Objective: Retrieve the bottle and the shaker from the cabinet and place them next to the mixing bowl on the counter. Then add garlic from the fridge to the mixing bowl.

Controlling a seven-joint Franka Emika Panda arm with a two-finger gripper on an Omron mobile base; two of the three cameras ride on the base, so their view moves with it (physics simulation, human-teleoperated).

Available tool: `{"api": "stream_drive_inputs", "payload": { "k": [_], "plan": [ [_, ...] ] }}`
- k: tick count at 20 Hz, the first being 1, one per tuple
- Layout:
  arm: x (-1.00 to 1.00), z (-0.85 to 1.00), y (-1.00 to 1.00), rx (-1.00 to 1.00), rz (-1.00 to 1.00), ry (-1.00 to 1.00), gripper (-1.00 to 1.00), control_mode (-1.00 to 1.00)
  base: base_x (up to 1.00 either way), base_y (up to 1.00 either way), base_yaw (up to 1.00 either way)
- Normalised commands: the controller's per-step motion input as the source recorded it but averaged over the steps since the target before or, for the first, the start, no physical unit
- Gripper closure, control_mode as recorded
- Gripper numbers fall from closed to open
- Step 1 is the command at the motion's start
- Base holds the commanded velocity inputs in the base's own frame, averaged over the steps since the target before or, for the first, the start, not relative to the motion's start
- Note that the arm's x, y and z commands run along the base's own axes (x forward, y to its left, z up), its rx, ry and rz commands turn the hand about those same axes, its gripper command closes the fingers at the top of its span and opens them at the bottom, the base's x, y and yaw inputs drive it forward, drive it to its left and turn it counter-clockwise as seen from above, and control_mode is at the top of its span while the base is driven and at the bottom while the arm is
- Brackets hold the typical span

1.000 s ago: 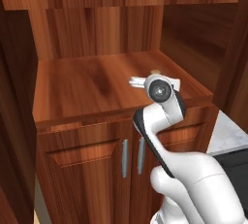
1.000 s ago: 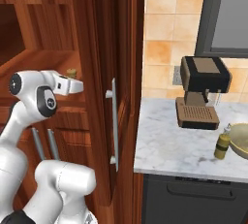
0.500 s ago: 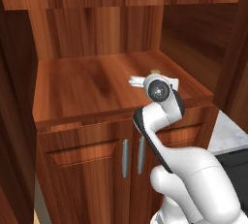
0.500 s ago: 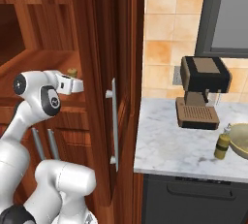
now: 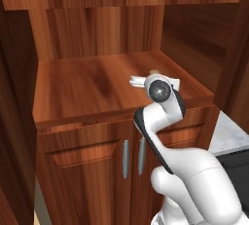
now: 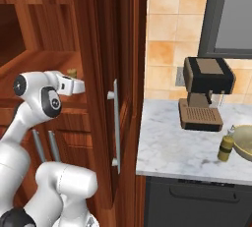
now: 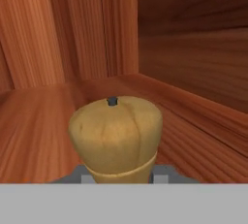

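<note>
Lifting straight up is the sound move now, I judge, since the claw (image 7: 118, 177) sits clamped on the shaker (image 7: 115, 133), its fingers (image 7: 162, 173) pressed to either side just under the tan domed top. A slow, level pull back out of the cabinet (image 5: 102, 80) should keep the shaker from tipping or catching on the door beside it.

The arm reaches forward at shelf height, elbow bent upward, hand level over the wooden shelf. Beyond the claw rise the back corner boards. Well off to its right, on the counter (image 6: 172, 147), the bottle (image 6: 226, 145) stands just beside the bowl (image 6: 244, 141).
</note>
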Motion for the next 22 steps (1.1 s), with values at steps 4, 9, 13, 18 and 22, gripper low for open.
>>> {"api": "stream_drive_inputs", "payload": {
  "k": [4, 9, 13, 18, 22],
  "plan": [
    [-0.41, 0.49, 0.00, 0.02, 0.00, -0.01, 1.00, -1.00, 0.00, 0.00, 0.00],
    [-0.94, 0.52, 0.00, 0.00, 0.13, 0.00, 1.00, -1.00, 0.00, 0.00, 0.00],
    [-1.00, 0.58, 0.08, 0.00, 0.19, 0.01, 1.00, -1.00, 0.00, 0.00, 0.00],
    [-1.00, 0.70, 0.37, 0.05, 0.21, 0.06, 1.00, -1.00, 0.00, 0.00, 0.00],
    [-0.72, 0.05, 0.28, 0.00, 0.01, 0.19, 1.00, -1.00, 0.00, 0.00, 0.00]
  ]
}}
